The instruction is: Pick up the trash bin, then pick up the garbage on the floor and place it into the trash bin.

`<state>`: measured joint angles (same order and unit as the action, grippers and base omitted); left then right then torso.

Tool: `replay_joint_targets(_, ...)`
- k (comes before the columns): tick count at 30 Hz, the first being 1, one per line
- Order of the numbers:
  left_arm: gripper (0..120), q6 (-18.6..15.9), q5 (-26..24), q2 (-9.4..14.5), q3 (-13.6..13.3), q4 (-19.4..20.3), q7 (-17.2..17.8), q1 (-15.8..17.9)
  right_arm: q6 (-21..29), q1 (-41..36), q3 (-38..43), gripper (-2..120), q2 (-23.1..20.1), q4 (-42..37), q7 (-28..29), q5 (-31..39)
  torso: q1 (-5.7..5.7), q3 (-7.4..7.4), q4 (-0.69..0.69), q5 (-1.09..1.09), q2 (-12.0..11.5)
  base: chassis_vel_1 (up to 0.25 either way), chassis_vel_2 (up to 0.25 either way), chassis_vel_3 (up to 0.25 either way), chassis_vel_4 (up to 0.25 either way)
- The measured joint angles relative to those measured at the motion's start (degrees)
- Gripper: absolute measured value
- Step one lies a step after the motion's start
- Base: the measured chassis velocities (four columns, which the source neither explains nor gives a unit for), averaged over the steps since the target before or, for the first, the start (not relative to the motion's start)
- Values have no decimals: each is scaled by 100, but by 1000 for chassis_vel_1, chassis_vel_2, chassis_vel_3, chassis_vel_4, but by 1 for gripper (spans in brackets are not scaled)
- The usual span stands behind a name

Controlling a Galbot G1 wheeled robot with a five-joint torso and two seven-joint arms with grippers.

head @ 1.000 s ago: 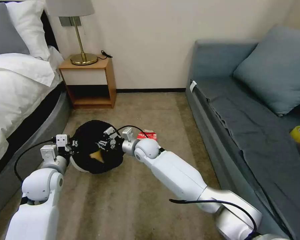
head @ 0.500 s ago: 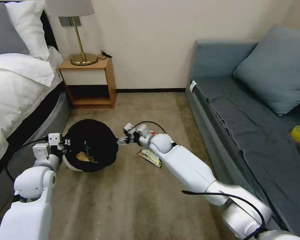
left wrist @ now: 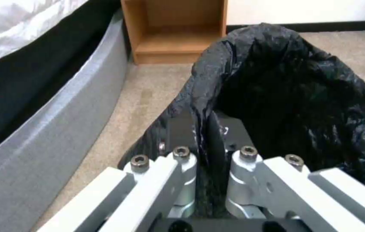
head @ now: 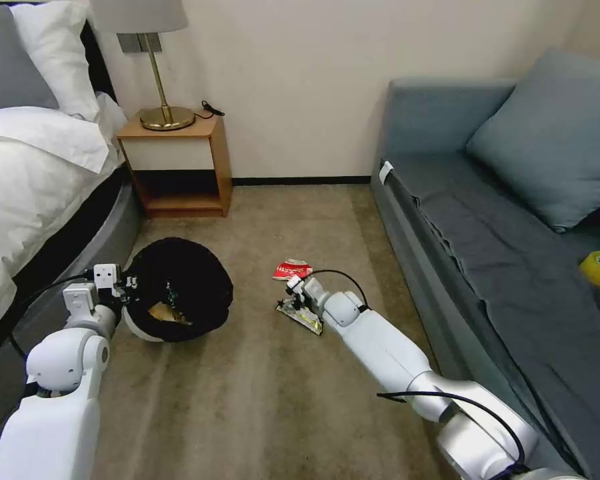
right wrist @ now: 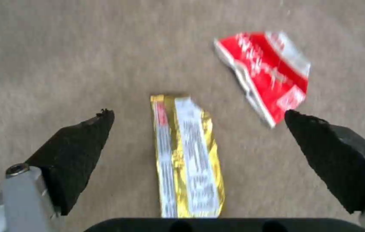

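Right pincer over yellow wrapper, bin held by left.
Left pincer clamped on the black-bagged trash bin rim near the bed; right pincer spread wide, empty, above yellow wrapper on the carpet, red-white packet just beside. Step: picking garbage; next needs lowering and closing.

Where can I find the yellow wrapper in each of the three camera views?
Head view: the yellow wrapper lies on the carpet just under the right gripper.
Left wrist view: not in it.
Right wrist view: the wrapper lies between the open fingers.
Shared landmark: the red-white packet lies beside it in both views.
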<state>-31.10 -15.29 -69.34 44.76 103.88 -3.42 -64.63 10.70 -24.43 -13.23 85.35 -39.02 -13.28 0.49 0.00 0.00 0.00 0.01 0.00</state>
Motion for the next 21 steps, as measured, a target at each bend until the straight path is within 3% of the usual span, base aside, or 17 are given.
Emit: replay_joint_targets(21, 4, 113, 80, -228, -64, -54, -19, 0, -127, -145, 309, 100, 92, 845, -288, -569, 0, 0, 0, -1, 0, 0, 0, 0, 0)
